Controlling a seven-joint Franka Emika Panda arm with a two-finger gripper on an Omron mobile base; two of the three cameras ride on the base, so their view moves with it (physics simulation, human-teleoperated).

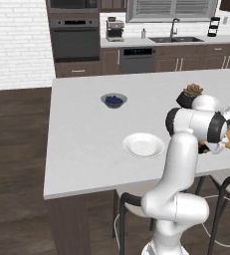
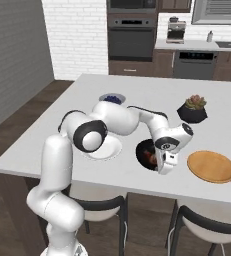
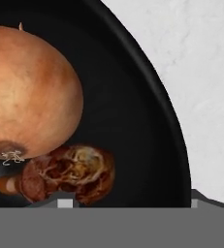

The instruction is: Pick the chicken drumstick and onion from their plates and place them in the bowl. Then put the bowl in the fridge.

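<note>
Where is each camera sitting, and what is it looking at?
Left base view: behind the arm's left, looking over the pale grey counter at the glossy white round plate; arm lower right.
Right base view: behind its right; arm lower left, tool at the glossy black bowl.
Hand view: looks into that bowl at the orange-tan onion and reddish-brown chicken drumstick.
Both base views share the white plate.

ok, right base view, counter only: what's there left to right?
Blueberry bowl → white plate → black bowl → potted succulent → wooden plate.
</note>
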